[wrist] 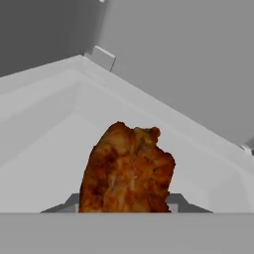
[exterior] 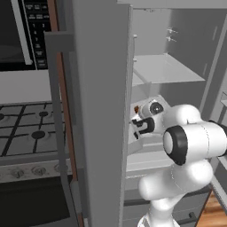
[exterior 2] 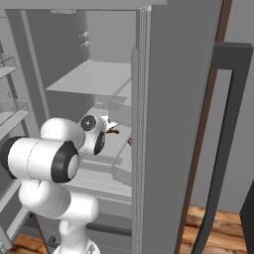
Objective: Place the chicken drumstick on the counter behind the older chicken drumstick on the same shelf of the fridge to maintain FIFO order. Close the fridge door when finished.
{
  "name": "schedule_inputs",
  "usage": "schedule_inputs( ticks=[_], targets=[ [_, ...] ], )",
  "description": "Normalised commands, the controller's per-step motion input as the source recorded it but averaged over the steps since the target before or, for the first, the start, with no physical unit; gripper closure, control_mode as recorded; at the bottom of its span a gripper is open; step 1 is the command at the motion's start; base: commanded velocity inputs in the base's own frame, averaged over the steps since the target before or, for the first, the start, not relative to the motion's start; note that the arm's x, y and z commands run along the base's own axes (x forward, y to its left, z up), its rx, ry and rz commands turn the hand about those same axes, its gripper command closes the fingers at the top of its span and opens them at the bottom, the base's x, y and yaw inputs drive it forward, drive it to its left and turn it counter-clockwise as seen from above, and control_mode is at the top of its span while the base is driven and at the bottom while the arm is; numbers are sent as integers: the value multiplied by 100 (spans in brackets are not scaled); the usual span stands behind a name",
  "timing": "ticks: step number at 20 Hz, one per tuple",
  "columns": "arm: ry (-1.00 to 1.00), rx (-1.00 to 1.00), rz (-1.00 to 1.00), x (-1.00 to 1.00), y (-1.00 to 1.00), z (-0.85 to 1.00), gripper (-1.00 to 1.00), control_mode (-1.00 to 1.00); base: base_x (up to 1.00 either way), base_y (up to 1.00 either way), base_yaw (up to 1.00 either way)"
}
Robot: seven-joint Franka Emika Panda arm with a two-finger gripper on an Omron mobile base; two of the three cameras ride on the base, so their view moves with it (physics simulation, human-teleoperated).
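Observation:
The dark reddish-brown chicken drumstick (wrist: 126, 171) stands upright between my fingertips, just above the pale shelf (wrist: 44, 144). My gripper (wrist: 124, 207) is shut on it, deep inside the open fridge (exterior: 177, 40). From the base, the gripper (exterior: 135, 111) is at the middle shelf (exterior 2: 119, 149) with an orange-brown bit of the drumstick (exterior 2: 113, 131) at its tip. The shelf's back corner (wrist: 101, 57) lies ahead of the drumstick. The older golden-tan drumstick is hidden, and the counter is out of view.
The open left fridge door (exterior: 102, 111) stands close beside my arm, and the right door (exterior 2: 173, 124) on the other side. An upper shelf (exterior: 166, 68) hangs above the hand. Door bins (exterior 2: 10, 111) sit at the left. A stove (exterior: 26, 128) and microwave (exterior: 17, 31) lie beyond the left door.

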Motion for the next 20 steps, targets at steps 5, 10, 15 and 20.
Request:
schedule_inputs(
  ticks=[5,10,15,20],
  targets=[
    [0,0,0,10,-1,-1,100,-100,0,0,0],
    [10,0,0,32,0,3,100,-100,0,0,0],
    [17,0,0,37,0,1,100,-100,0,0,0],
    [9,0,0,37,0,-1,100,-100,0,0,0]
  ],
)
